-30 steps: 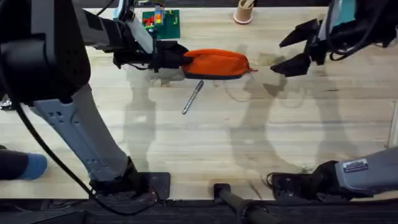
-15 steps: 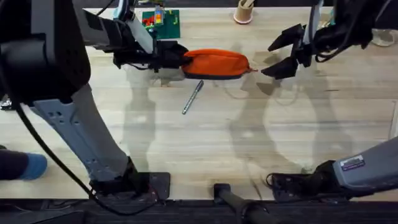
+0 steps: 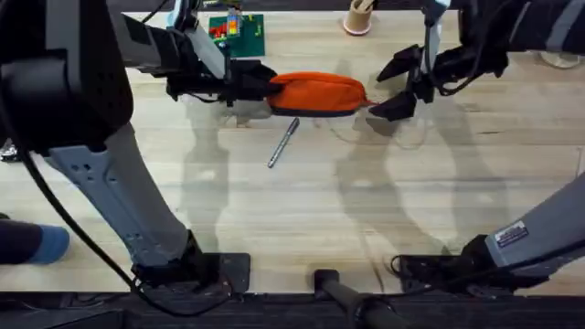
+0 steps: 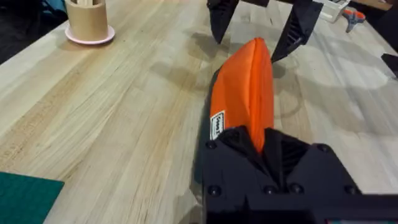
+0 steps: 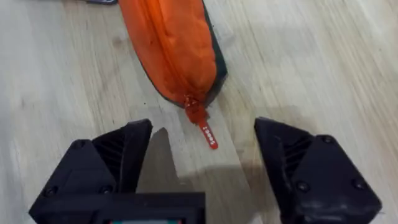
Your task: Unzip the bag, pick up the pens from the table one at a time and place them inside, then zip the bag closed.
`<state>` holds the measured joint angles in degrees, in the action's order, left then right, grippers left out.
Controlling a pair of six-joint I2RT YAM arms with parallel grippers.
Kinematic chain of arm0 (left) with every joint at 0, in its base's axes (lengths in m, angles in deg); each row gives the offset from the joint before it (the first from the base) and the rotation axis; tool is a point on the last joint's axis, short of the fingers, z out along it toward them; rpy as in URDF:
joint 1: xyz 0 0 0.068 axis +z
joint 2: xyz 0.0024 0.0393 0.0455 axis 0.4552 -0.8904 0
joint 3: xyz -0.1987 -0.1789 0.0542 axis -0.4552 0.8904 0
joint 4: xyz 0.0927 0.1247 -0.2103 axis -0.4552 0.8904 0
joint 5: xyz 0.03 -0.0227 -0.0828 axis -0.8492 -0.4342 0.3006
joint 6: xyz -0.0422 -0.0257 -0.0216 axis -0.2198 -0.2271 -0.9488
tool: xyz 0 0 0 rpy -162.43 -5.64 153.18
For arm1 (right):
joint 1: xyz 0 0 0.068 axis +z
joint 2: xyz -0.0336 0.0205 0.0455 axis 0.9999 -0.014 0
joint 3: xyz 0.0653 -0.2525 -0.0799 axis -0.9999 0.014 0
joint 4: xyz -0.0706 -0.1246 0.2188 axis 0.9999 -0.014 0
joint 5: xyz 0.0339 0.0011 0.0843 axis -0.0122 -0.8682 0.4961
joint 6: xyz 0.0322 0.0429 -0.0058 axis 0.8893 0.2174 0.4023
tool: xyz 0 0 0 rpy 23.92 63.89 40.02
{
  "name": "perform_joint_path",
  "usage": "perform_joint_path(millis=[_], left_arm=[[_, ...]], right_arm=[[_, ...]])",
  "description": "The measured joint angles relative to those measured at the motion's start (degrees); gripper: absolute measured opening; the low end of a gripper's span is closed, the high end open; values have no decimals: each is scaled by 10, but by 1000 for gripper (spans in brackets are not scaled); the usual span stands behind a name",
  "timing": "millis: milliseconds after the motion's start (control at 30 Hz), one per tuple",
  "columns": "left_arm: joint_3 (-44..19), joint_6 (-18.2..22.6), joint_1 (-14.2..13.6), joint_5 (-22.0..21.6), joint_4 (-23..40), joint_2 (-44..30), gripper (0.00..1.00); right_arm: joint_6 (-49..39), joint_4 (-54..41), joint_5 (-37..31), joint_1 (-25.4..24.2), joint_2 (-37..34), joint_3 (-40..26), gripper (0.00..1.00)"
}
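The bag lay zipped on the table, its red pull tab just ahead of our wide-spread right gripper. Left gripper clamped the far end. We judged: centre on tab, close squarely, draw along the zipper.

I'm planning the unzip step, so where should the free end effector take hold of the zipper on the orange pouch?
Grip the red zipper pull tab, which sticks out from the pouch end nearest the right end effector. Come from that end, open fingers straddling the tab. The left end effector holds the far end, so pulling should meet resistance.
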<state>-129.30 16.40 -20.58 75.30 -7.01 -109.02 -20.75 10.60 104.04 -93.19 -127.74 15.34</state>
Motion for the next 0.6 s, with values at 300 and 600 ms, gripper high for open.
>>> perform_joint_path(millis=[300, 600], left_arm=[[0, 0, 0, 0, 0, 0, 41], [0, 0, 0, 0, 0, 0, 41]], right_arm=[[2, 10, 24, 8, -4, 0, 996], [2, 44, 28, 8, -13, -1, 989]])
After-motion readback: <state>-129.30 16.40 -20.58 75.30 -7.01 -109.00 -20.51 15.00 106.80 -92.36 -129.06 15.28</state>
